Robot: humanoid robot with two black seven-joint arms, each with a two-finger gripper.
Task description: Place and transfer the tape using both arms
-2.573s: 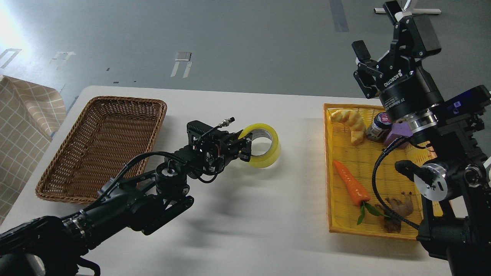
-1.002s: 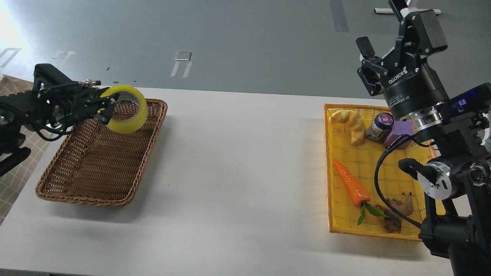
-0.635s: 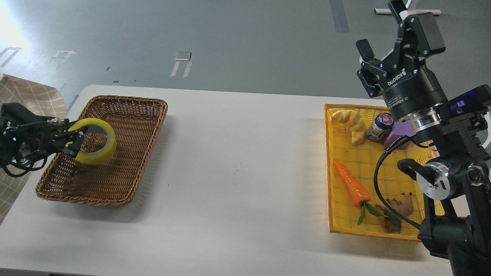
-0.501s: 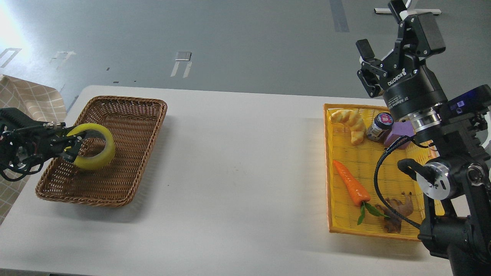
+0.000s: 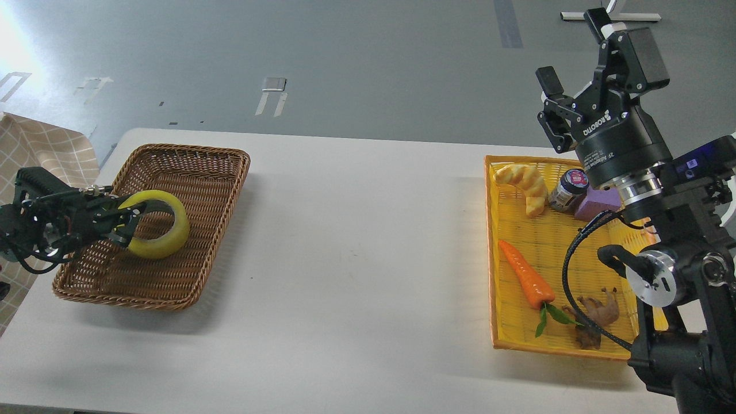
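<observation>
White table (image 5: 356, 276): you have a wide bare stretch across the middle, between the brown wicker basket (image 5: 190, 167) near the far-left corner and the yellow tray (image 5: 500, 339) along the right edge; nothing stands in that lane. The basket's left rim lies close to the table's left edge, and a checked cloth (image 5: 52, 152) hangs just past that edge. Left gripper (image 5: 123, 221) reaches in over the basket's left rim, its fingers pinching the wall of the tape (image 5: 158, 225), one finger inside the core hole and one outside. The tape sits within the basket's outline near its middle; you cannot tell whether it touches the weave. The roll is tilted, its hole facing up and toward the camera, its axis leaning toward the near edge. The basket holds nothing else that shows. Right gripper (image 5: 575, 66) is raised beyond the tray's far-right corner, fingers spread and holding nothing, pointing up and away from the table. In the tray: a bread piece (image 5: 526, 184) at the far-left corner, a small jar (image 5: 568, 188) and a purple block (image 5: 598, 202) just beside it, a carrot (image 5: 526, 279) lying diagonally mid-tray, and a brown animal figure (image 5: 598, 313) near the near edge, partly behind the right arm's cable.
</observation>
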